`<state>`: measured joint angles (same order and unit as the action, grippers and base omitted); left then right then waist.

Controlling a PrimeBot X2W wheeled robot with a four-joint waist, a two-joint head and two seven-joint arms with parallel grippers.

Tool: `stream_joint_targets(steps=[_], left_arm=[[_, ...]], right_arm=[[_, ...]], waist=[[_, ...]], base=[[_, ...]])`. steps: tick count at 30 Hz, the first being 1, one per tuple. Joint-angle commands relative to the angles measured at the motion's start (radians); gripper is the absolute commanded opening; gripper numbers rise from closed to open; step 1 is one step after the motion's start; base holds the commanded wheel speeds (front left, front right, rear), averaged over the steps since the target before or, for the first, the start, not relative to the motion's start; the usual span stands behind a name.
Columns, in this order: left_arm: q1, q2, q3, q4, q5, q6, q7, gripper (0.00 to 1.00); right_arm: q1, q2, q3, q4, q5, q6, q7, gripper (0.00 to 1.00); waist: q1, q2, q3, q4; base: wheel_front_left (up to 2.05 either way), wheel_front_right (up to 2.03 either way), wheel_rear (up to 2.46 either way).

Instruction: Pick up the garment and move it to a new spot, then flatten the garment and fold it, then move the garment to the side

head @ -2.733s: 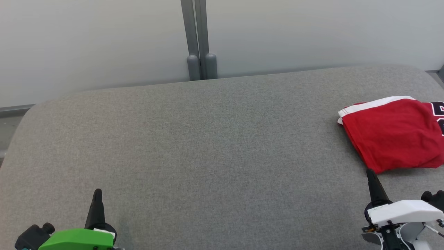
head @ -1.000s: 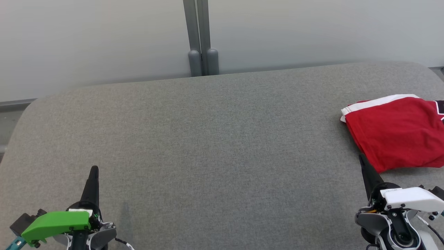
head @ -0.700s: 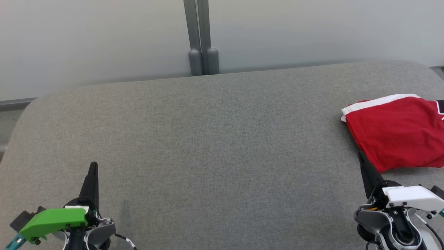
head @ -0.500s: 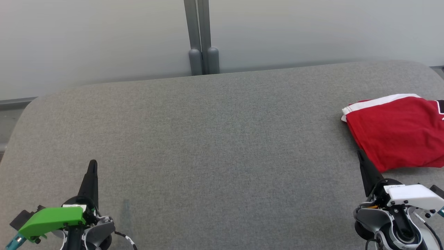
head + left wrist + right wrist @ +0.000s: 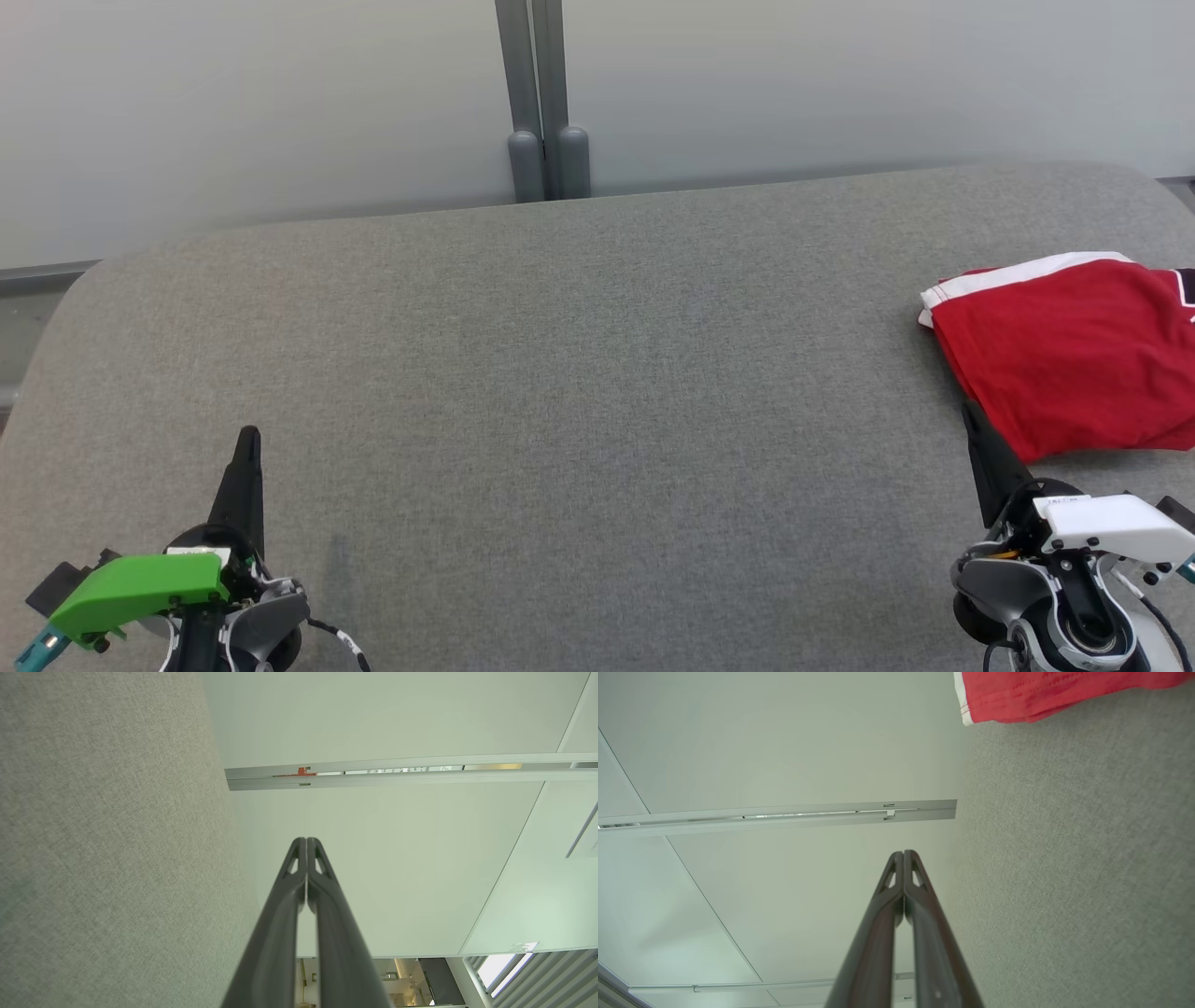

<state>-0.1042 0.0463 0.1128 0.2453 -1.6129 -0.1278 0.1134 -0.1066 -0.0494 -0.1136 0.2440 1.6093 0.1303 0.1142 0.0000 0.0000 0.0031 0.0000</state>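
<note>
My left fingers (image 5: 245, 476) and right fingers (image 5: 988, 462) are pressed together, empty, near me, and the red garment (image 5: 1064, 355) lies seemingly folded at the right edge of the counter (image 5: 560, 373), so I judge the side-move done, with only keeping clear left.

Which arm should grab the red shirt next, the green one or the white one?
Right, the white one, likely. The right end effector is shut, its tip beside the near corner of the shirt. The left end effector, also shut, is far off across the grey surface.
</note>
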Motion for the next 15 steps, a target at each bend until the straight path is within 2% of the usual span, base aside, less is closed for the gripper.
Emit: stream_joint_targets(steps=[1,15], left_arm=[[-0.012,0.007,0.003,0.001,-0.001,-0.006,0.004,0.00],[-0.012,0.007,0.003,0.001,-0.001,-0.006,0.004,0.00]], right_arm=[[-0.006,-0.001,-0.002,0.002,0.006,0.001,0.004,0.00],[-0.006,-0.001,-0.002,0.002,0.007,0.001,0.004,0.00]], waist=[[0.0000,0.0000,0.000,0.000],[0.0000,0.0000,0.000,0.000]], base=[[0.00,0.00,0.00],[0.00,0.00,0.00]])
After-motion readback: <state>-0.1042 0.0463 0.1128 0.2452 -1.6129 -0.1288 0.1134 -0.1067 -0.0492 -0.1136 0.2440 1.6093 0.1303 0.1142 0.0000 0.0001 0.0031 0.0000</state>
